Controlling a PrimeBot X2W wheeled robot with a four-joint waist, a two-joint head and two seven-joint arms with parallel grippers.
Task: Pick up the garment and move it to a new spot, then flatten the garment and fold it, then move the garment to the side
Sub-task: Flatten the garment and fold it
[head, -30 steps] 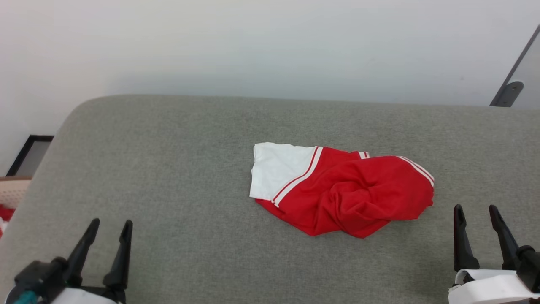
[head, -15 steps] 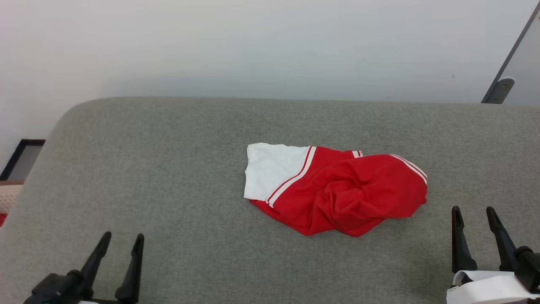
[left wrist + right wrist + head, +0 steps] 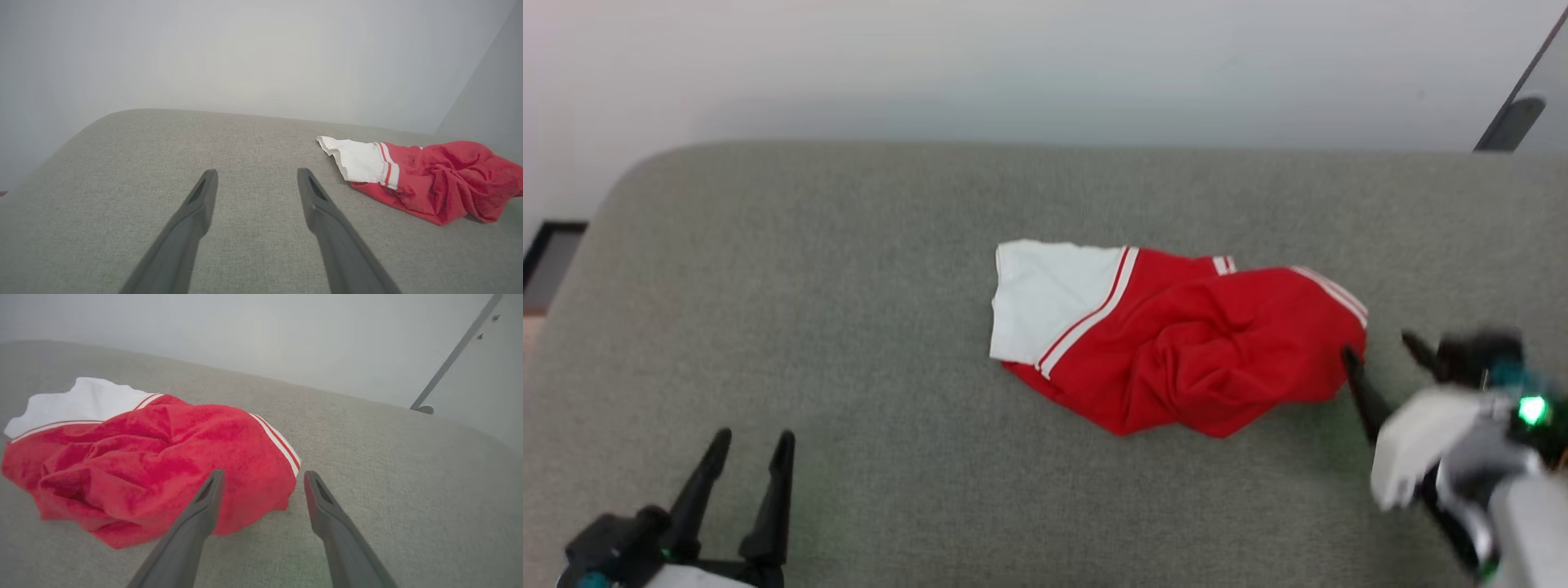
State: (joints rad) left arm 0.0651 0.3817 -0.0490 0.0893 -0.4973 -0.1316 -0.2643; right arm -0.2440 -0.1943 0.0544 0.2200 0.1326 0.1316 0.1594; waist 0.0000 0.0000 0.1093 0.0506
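The garment [image 3: 1176, 343] lies crumpled in the middle of the grey padded surface [image 3: 849, 310], red with a white sleeve at its left end and striped trim. My right gripper [image 3: 1384, 349] is open just off the garment's right edge, its left finger close to the red fabric. In the right wrist view the garment [image 3: 163, 457] sits ahead and left of that gripper [image 3: 263, 475], whose left fingertip overlaps the red hem. My left gripper [image 3: 753, 441] stands open at the lower left, far from the cloth. The left wrist view has the garment [image 3: 429, 179] off to the right of the left gripper [image 3: 257, 173].
A pale wall runs behind the padded surface. A dark slanted bar [image 3: 1515, 114] stands at the upper right. At the far left edge a dark-framed object [image 3: 543, 261] sits below the surface's rounded corner.
My right gripper has moved down and inward to the garment's right edge and turned. The head camera has shifted slightly. The left gripper and garment have stayed put.
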